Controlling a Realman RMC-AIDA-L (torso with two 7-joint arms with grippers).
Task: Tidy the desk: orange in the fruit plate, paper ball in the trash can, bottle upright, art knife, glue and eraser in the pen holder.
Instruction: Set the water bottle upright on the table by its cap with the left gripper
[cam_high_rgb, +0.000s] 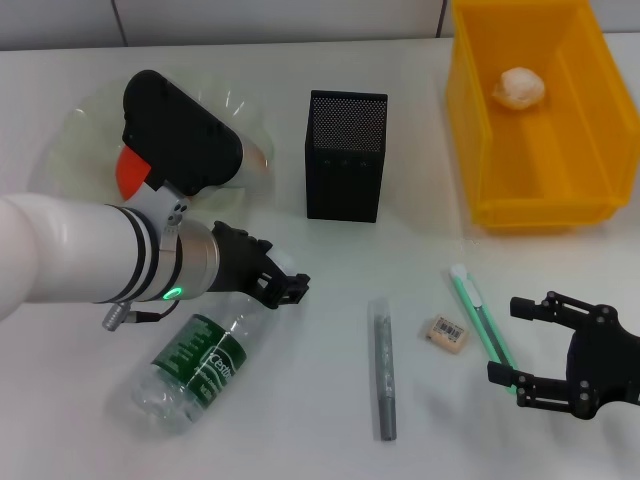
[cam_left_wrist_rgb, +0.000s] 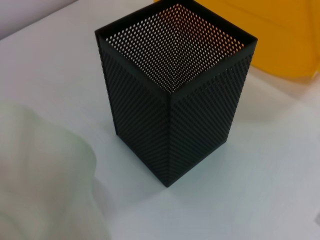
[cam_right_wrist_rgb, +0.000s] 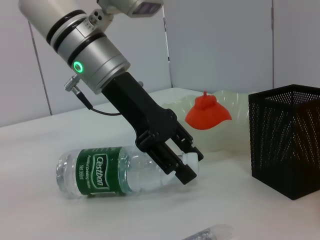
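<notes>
The white table (cam_high_rgb: 330, 420) carries everything. The largest thing is the yellow trash can (cam_high_rgb: 590, 130) at the far right, and the paper ball (cam_high_rgb: 519, 87) lies inside it toward its far end. At the far left sits the pale-green fruit plate (cam_high_rgb: 80, 130), partly hidden by the left arm; the orange (cam_right_wrist_rgb: 207, 111) rests in it. The bottle (cam_high_rgb: 196, 368) lies on its side at the near left, its cap end pointing toward the middle of the table. The left pincer (cam_right_wrist_rgb: 186, 161) is down at that cap end, its fingers open around the bottle's neck, not gripping it. The black mesh pen holder (cam_high_rgb: 345, 155) stands upright in the far middle, between the plate and the trash can, and nothing can be seen inside it. The right pincer (cam_high_rgb: 530, 345) hovers at the near right with its fingers spread, gripping nothing, just beside the near tip of the art knife (cam_high_rgb: 480, 318). This green-and-white knife lies flat on the table, running from far to near. Left of it lies the grey glue (cam_high_rgb: 384, 368) stick, also flat and running far to near. Between these 2 lies the small beige eraser (cam_high_rgb: 446, 333).
</notes>
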